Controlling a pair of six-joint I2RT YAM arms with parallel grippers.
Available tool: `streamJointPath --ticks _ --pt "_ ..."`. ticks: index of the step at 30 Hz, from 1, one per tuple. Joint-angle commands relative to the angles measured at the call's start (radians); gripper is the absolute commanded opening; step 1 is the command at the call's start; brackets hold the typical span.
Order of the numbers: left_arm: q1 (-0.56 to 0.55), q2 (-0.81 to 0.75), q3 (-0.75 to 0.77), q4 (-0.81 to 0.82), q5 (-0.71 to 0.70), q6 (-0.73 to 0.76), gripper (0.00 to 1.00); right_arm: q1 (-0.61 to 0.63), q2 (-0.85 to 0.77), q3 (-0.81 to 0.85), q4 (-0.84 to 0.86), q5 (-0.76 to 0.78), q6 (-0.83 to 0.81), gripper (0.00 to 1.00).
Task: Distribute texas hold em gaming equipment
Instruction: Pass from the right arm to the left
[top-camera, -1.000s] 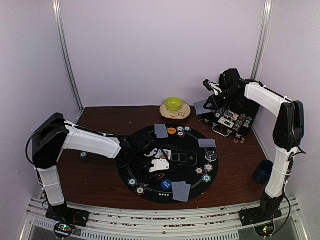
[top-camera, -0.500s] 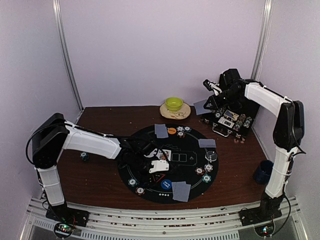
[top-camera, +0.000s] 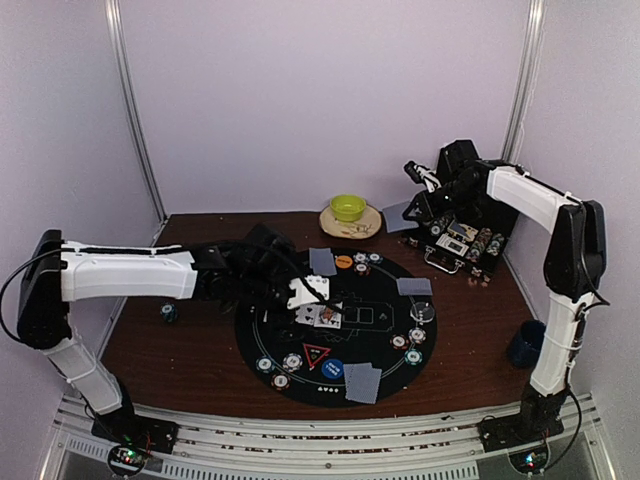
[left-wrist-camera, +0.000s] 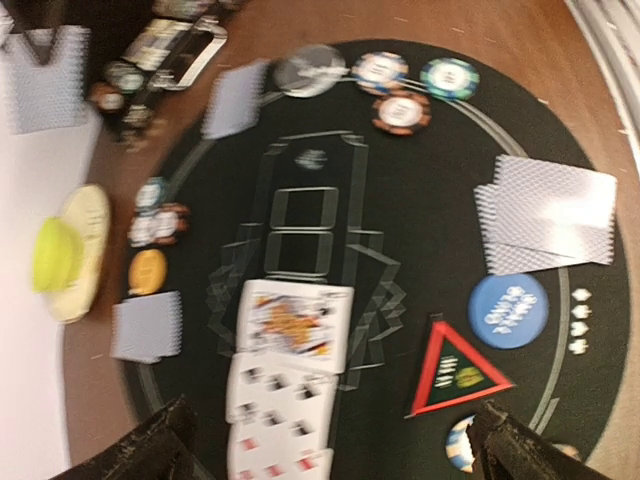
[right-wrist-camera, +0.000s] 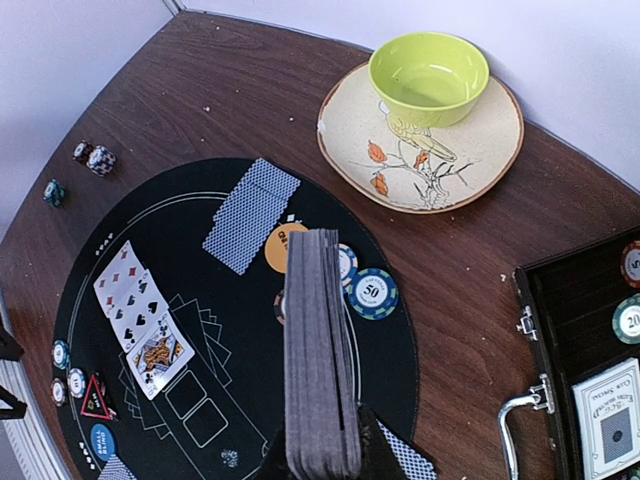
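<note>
texas hold em gaming equipment lies mostly on the round black mat mid-worktop; the rest is in the open case at far right. right jaws are clenched on the deck, raised near the case and edge-on to the wrist camera, likely so single cards can be dealt off it. left jaws are spread wide, gripping nothing, over the three face-up cards in a row at mat centre; i read that row as the shared board. face-down pairs sit around the rim, apparently one per seat. blue disc and red triangle marker lie just beside one pair, probably as position markers. striped chips cluster near the pairs as stakes. a few stray chips rest off the mat on bare wood.
</note>
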Motion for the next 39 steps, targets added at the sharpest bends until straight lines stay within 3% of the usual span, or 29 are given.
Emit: streamJointPath --ticks 1,8,11,21,39 --pt "0.063 -0.072 0.036 0.085 -0.184 0.026 0.98 0.023 0.016 0.032 0.062 -0.082 0.086 0.00" --pt "0.174 -0.055 0.147 0.101 -0.177 0.026 0.98 0.131 0.056 0.013 0.157 -0.189 0.196 0.00" --pt "0.184 -0.023 0.176 0.097 -0.170 0.038 0.98 0.178 0.082 0.006 0.192 -0.295 0.256 0.00" --pt "0.177 0.002 0.172 0.060 -0.142 0.068 0.98 0.323 0.128 -0.031 0.272 -0.426 0.365 0.00" --pt "0.153 0.048 0.116 0.079 -0.130 0.087 0.98 0.354 0.155 -0.092 0.437 -0.620 0.540 0.00"
